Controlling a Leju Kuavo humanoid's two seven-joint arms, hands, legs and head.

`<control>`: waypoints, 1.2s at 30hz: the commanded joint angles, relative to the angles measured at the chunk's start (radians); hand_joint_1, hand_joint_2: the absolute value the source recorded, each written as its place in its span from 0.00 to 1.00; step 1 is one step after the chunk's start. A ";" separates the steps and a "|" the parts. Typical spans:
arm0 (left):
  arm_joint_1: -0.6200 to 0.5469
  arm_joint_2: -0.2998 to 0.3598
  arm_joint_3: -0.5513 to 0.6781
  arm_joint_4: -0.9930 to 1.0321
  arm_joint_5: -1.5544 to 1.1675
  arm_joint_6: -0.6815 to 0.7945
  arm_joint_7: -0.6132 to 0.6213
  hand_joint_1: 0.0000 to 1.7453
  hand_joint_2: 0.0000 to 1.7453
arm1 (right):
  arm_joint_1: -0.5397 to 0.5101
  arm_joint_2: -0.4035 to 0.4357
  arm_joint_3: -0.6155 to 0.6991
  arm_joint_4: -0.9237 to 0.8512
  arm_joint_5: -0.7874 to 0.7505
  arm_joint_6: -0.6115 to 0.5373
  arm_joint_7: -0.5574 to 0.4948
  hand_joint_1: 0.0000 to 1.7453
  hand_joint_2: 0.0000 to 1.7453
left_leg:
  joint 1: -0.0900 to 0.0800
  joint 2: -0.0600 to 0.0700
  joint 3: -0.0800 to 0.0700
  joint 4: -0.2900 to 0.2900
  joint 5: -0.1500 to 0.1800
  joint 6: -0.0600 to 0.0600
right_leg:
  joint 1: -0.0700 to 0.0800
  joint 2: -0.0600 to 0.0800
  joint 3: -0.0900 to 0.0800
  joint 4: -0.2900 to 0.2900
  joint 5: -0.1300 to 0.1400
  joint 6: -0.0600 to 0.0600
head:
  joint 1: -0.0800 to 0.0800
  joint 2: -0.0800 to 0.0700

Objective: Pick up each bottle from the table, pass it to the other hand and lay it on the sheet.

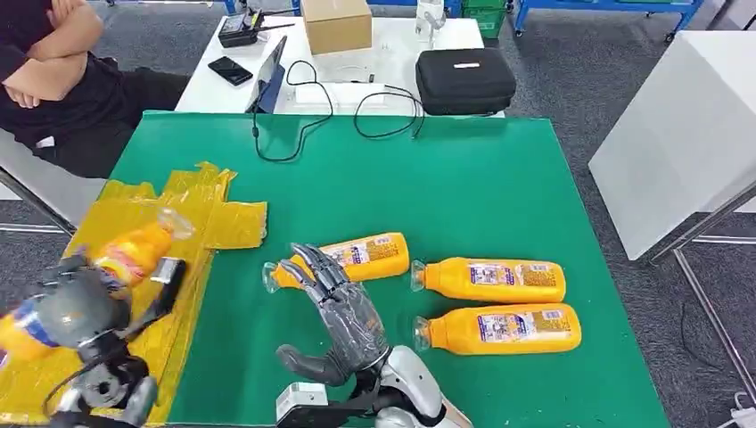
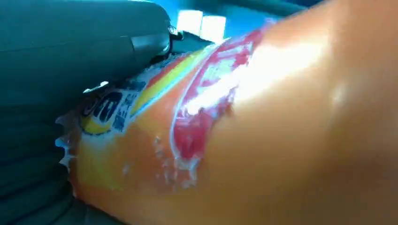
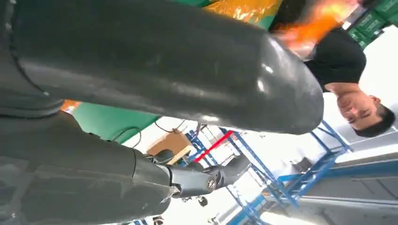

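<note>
Head view: left hand (image 1: 76,308) grips an orange bottle (image 1: 134,254) over the yellow sheet (image 1: 192,223); right hand (image 1: 343,312) hovers empty, fingers spread, near three bottles on the green table (image 1: 464,178). Left wrist view: bottle label close against the palm. Right wrist view: spread fingers, nothing held. Lower the bottle flat before release.

Grey carpet floor (image 1: 571,71), white desk (image 1: 392,36) behind.

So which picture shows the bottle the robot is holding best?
The head view. There the bottle shows, cap end and much of its body, gripped by the left hand above the yellow sheet. The left wrist view shows just a blurry close-up of its label. The right wrist view catches an orange blur.
</note>
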 commanded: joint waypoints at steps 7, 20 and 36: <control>-0.039 0.026 -0.155 0.258 0.001 -0.001 -0.240 1.00 1.00 | -0.062 -0.047 0.066 0.070 -0.009 0.006 0.017 0.00 0.00 | 0.000 0.003 0.003 0.000 -0.002 -0.002 | 0.001 0.001 0.002 -0.003 0.000 0.000 | -0.001 0.000; -0.029 0.010 -0.096 0.248 0.001 -0.001 -0.278 1.00 1.00 | -0.069 -0.050 0.073 0.075 -0.012 0.008 0.022 0.00 0.00 | 0.001 0.004 0.001 0.000 -0.002 -0.001 | 0.000 0.003 0.000 -0.002 0.000 0.000 | 0.000 0.000; -0.008 -0.035 0.099 0.276 0.001 -0.001 -0.422 0.67 1.00 | -0.069 -0.049 0.084 0.088 -0.027 -0.001 0.027 0.00 0.00 | 0.000 0.003 -0.001 0.000 -0.001 -0.001 | 0.000 0.003 -0.002 -0.002 0.001 0.000 | 0.000 0.000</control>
